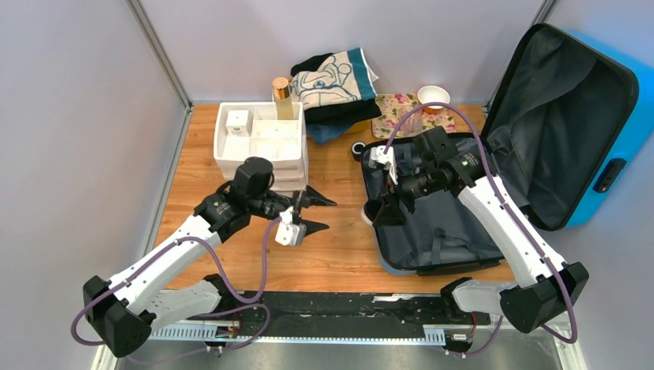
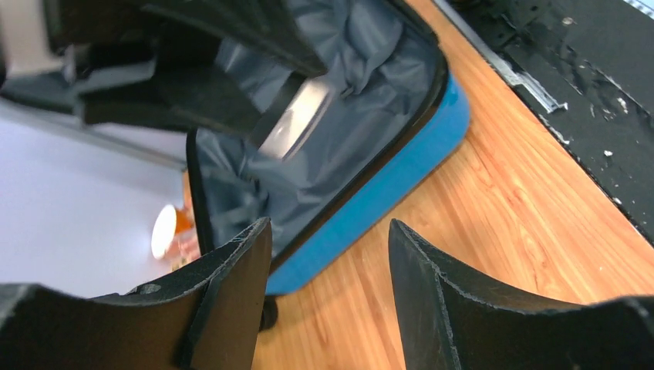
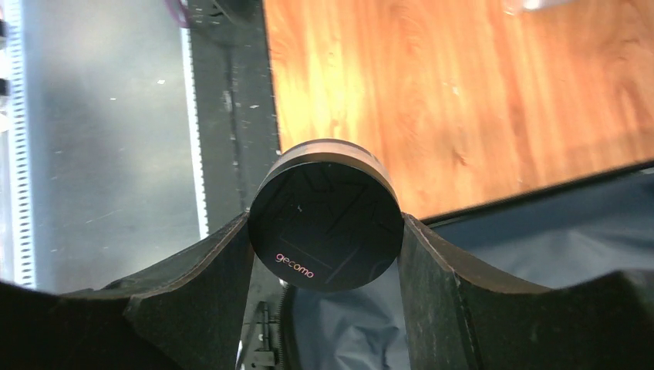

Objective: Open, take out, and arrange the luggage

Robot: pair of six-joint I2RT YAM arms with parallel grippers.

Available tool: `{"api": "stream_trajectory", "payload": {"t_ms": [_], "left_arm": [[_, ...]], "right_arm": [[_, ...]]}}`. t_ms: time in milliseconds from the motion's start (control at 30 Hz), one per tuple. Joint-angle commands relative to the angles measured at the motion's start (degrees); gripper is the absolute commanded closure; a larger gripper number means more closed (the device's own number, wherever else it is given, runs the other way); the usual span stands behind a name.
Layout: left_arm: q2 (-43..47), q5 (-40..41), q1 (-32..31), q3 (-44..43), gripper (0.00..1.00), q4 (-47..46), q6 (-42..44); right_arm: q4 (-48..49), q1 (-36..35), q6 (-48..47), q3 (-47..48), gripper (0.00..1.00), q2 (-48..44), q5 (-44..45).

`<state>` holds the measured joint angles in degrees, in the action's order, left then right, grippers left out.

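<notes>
Wood-grain tabletop (image 1: 347, 258) fills a white-walled booth, with both arm bases at its near edge. At the left, the left gripper (image 1: 330, 214) hovers over bare wood with its fingers spread wide and nothing between them, pointing right toward the suitcase. Just beyond it, on the far side, sits a white compartment tray (image 1: 231, 158). A gold-capped bottle (image 1: 283, 96) stands at the tray's far right corner. Further right along the back wall come folded cloths (image 1: 339, 81), a floral pouch (image 1: 397, 112) and a white bowl (image 1: 433, 94).

The luggage (image 1: 443, 231) lies open right of centre. Its lower half is flat on the wood and its lid (image 1: 559, 116) is propped up to the right, grey lining showing. A small black wheel sticks out at the far-left corner.

The right gripper (image 1: 383, 210) is at the left rim of the lower half, pinching a black round jar (image 3: 325, 231) marked "gecomo". Its pads press the jar's curved side, and the jar's flat face is turned back toward the wrist, so its axis runs along the fingers.

The tray and the other laid-out items lie left and far of this claw, across the black rim. The left arm is nearer them but empty, so the jar probably has to clear the rim leftward in the right arm's grip.
</notes>
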<state>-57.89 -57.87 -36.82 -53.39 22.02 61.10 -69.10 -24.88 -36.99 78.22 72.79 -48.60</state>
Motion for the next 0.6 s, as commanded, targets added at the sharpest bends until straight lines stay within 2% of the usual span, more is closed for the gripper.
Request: {"api": "stream_trajectory", "payload": {"t_ms": [0, 300, 567], "left_arm": [[-0.64, 3.11, -6.76, 1.44, 0.35, -0.66, 15.27], [-1.53, 8.38, -14.15, 1.62, 0.36, -3.73, 16.25], [-1.88, 9.88, -15.91, 1.36, 0.34, -7.34, 14.75]], "right_arm": [[-0.77, -1.65, 2.80, -0.52, 0.61, -1.96, -8.35], [-1.30, -6.40, 1.75, -1.66, 0.62, -0.20, -9.85], [-0.86, -8.16, 2.19, -0.08, 0.62, 2.00, -10.46]]}}
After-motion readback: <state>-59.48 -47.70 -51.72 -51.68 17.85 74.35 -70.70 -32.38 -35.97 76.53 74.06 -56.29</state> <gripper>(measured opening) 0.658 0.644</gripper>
